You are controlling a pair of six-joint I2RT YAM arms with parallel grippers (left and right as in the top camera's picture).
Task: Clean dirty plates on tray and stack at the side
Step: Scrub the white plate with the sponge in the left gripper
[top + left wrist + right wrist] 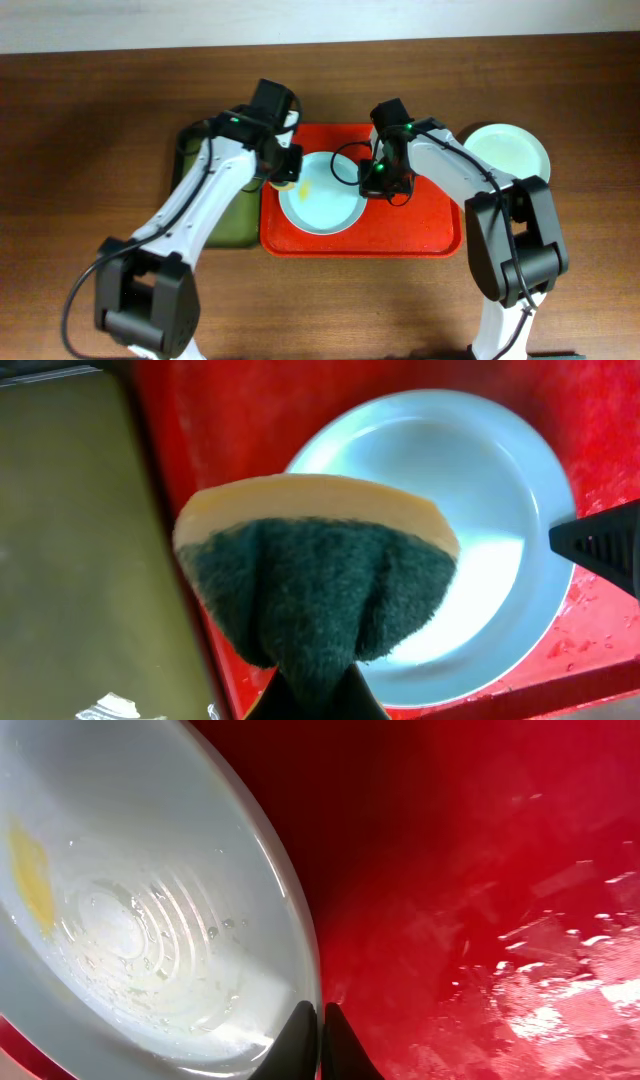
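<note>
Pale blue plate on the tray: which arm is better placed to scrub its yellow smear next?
Left. The left gripper holds the sponge above the pale blue plate, near the yellow smear. The right gripper has no sponge and appears to pinch the plate's rim.

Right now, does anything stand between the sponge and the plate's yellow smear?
Nothing visible. The sponge in the left gripper hangs at the edge of the pale blue plate; the yellow smear lies uncovered, the right gripper at the far rim.

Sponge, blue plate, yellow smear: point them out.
sponge (pixel 310 590): left wrist view, green scouring face.
blue plate (pixel 326 206): overhead view, bare well.
yellow smear (pixel 30 878): right wrist view, its middle.
</note>
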